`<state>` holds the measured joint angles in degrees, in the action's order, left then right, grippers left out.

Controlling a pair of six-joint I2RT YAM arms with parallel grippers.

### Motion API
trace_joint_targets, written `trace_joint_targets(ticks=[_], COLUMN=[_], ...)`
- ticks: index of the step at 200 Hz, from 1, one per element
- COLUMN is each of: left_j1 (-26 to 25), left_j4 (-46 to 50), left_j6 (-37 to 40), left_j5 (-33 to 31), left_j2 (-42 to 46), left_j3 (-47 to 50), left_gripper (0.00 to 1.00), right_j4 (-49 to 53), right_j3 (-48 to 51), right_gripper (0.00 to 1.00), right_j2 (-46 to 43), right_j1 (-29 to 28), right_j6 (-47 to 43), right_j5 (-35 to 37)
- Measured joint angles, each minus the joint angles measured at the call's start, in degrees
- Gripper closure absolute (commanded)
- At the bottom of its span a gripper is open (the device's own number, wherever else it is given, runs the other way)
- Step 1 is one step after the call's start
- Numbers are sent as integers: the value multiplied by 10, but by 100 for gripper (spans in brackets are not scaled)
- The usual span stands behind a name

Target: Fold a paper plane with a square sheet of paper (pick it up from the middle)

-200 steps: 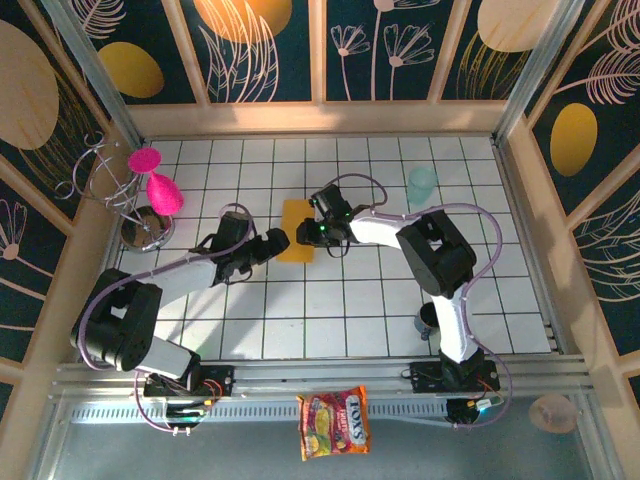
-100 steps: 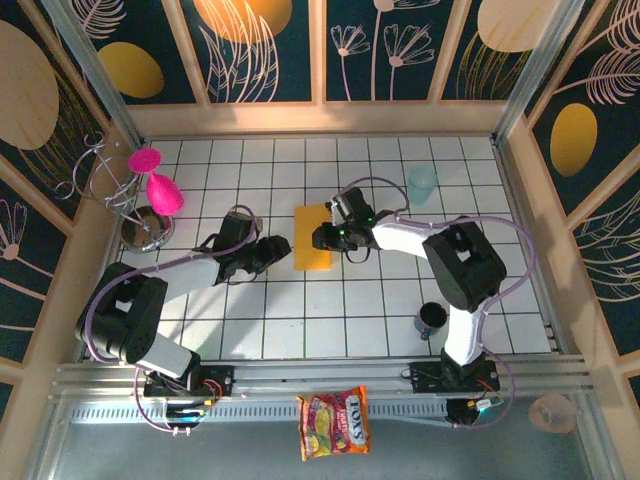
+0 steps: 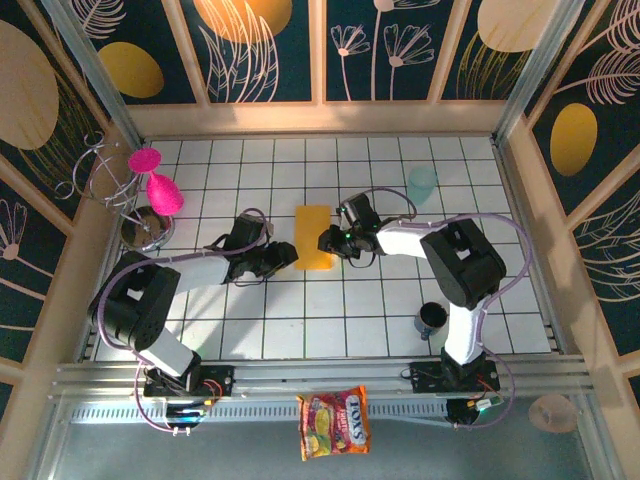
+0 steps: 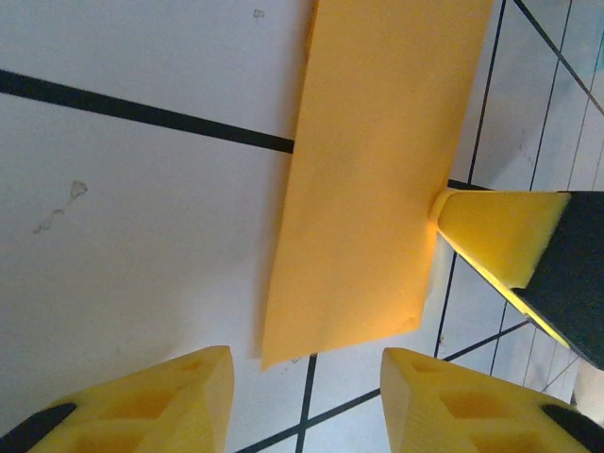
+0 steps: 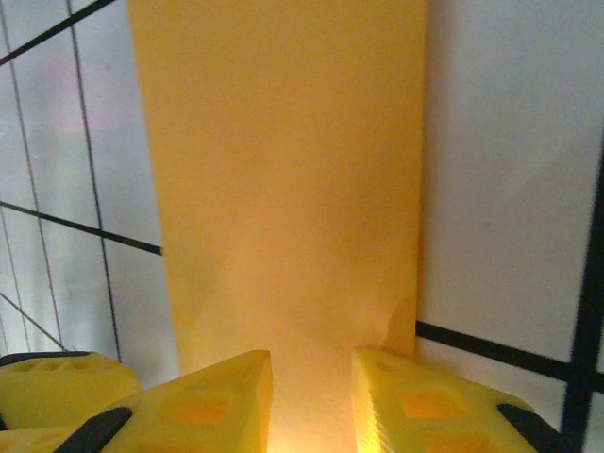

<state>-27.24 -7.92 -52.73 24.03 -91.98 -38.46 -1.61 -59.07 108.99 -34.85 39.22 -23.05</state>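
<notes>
We judge the folding to be at an early step. The square sheet of paper [image 3: 313, 238] lies near the middle of the counter [image 3: 380, 310] as a narrow strip, so it looks to be already folded once in half. In the right wrist view the strip runs down between the fingers of the right pincer [image 5: 311, 363], which seems to be partly open over it. The left pincer [image 4: 307, 366] is open, with its two fingers just beside a lower corner of the strip and not touching it.

For the next move we think the left pincer must take this free corner while the right one keeps the strip down, so that a slanted fold can begin the nose. The two pincers are very near each other, and the thin paper may slip or crumple.

A pale cup [image 3: 422, 182] at the upper right, a dark cup [image 3: 432, 318] at the lower right and a pink thing on a wire stand [image 3: 163, 192] at the left are all well apart. The snack packet [image 3: 335, 424] lies at the bottom, off the tiles.
</notes>
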Motion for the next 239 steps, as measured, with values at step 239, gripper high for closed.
trace_joint_targets(ticks=[239], left_j1=[22], left_j4=[-35], left_j6=[2], left_j5=[81], left_j2=[-117], left_j3=[-90], left_gripper=[73], right_j4=[-43], right_j3=[23], right_gripper=[72], right_j2=[5], right_j1=[12], right_j6=[6], right_j5=[-26])
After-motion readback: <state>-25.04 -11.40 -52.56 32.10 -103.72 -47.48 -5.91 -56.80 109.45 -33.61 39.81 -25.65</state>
